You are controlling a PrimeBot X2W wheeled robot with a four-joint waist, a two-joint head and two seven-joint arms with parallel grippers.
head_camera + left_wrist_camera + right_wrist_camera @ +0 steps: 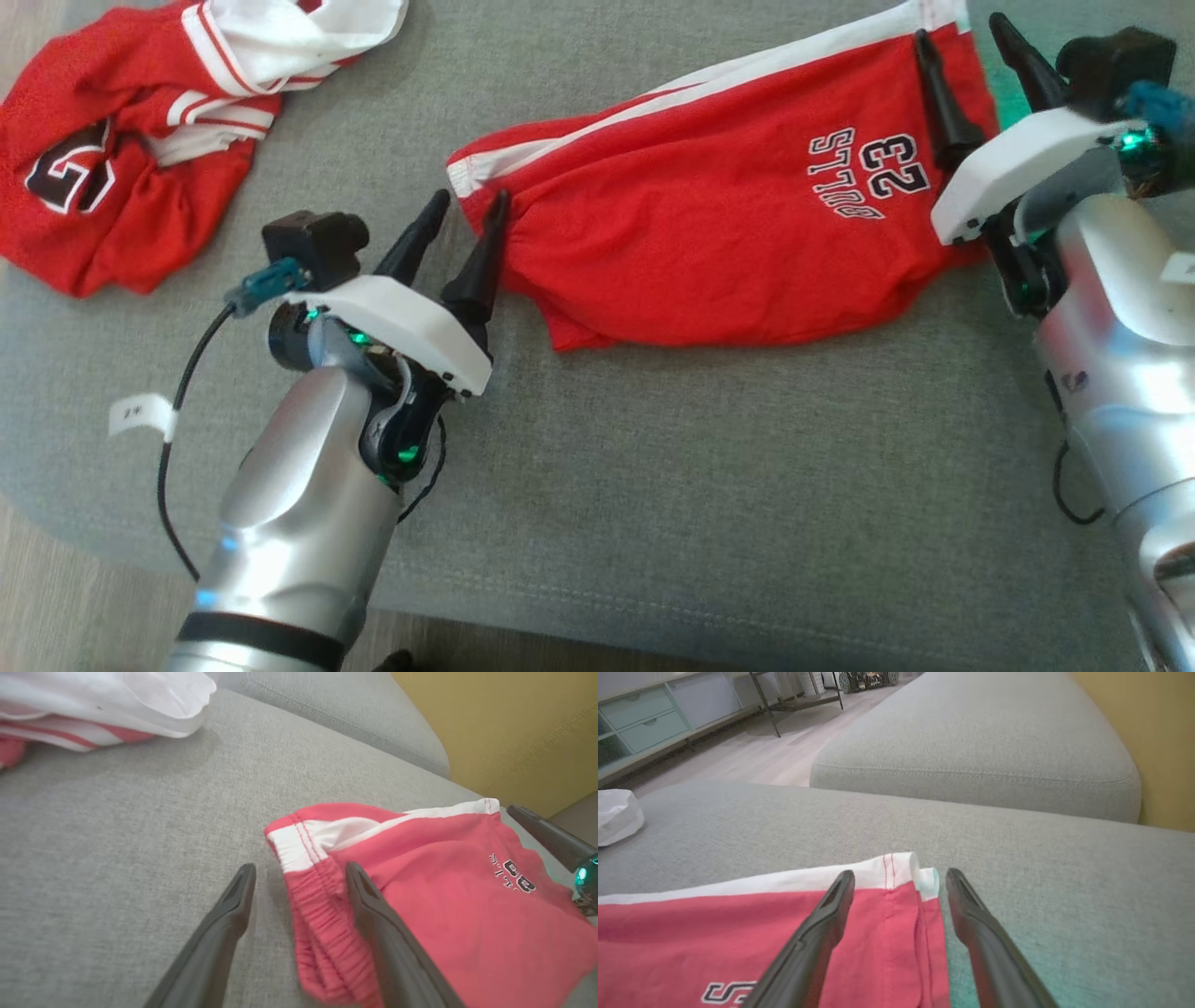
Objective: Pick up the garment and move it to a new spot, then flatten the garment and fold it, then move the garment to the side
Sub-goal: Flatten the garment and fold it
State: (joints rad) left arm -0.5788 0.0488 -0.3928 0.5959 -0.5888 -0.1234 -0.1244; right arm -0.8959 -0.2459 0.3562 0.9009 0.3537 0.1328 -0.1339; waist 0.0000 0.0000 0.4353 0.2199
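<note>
**Two open pincers at the ends of the red shorts**

The shorts (709, 187) lie flat on a grey cushion (653, 485). They are red with a white stripe along the far side. The number 23 is on them, near the right end. The stretchy waist end points to the left. The leg end points to the right, and two layers of cloth show there.

A red and white jersey (112, 159) lies in a heap at the far left of the cushion. Bare grey cloth sits between it and the shorts. There is a lot of open room on the cushion between the shorts and its near edge. Past that edge is a wood floor (56, 607). In the right wrist view, a second grey cushion (971, 751) sits beyond the first one, next to a yellow wall (1157, 728).

The left pincer (470, 198) is at the waist end and is open wide. The waist edge sits between its two fingers. One finger is over the red cloth and the other is over bare cushion. It holds nothing. It is hard to tell if the fingers touch the cloth.

The right pincer (961, 30) is at the leg end and is open wide too. The corner of the hem sits between its fingers. One finger is over the shorts and the other is over bare cushion. It holds nothing.
</note>
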